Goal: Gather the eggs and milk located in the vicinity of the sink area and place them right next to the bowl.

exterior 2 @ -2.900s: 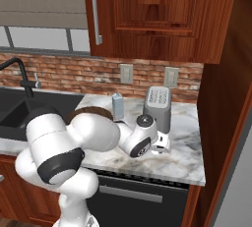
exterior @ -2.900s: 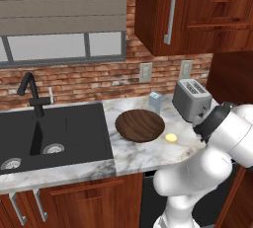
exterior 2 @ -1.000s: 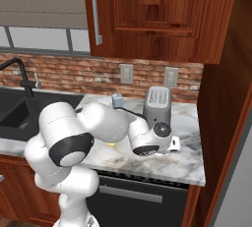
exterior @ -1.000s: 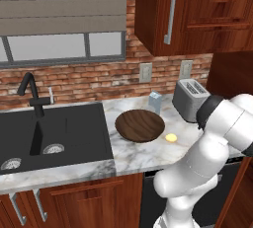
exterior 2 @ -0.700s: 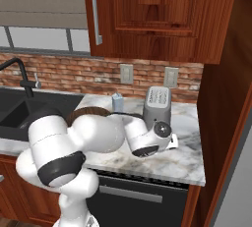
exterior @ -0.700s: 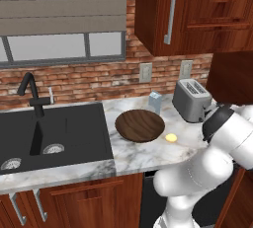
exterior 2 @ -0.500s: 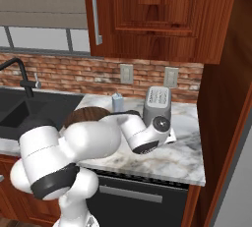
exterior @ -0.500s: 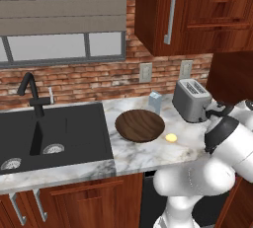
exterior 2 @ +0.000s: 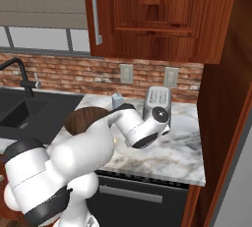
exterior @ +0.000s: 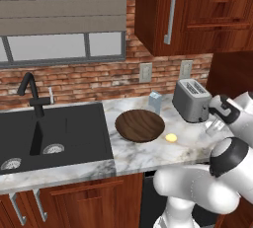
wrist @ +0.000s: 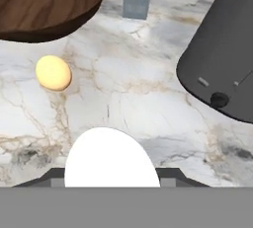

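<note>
You have the marble counter (exterior: 143, 155) running from the black sink (exterior: 49, 133) on its left end to the cabinet wall at its right end. The wooden bowl (exterior: 140, 125) sits on the counter just right of the sink, about midway between the front edge and the brick back wall. The egg (exterior: 171, 137) lies on the counter just beside the bowl, on the side toward the front right; a narrow strip of marble shows between them in the hand view, so they are apart, not touching. The milk carton (exterior: 155, 101) stands upright near the back edge of the counter, just behind the bowl. The silver toaster (exterior: 191, 99) stands to the right of the carton, toward the counter's right end.

Your arm rises at the front of the counter and bends over its right end, with the hand close in front of the toaster. Your jaws are together and hold nothing; their tips cannot be made out in the pictures.

The sink, with its curved black tap (exterior: 29, 90) at the back, holds neither task item.
</note>
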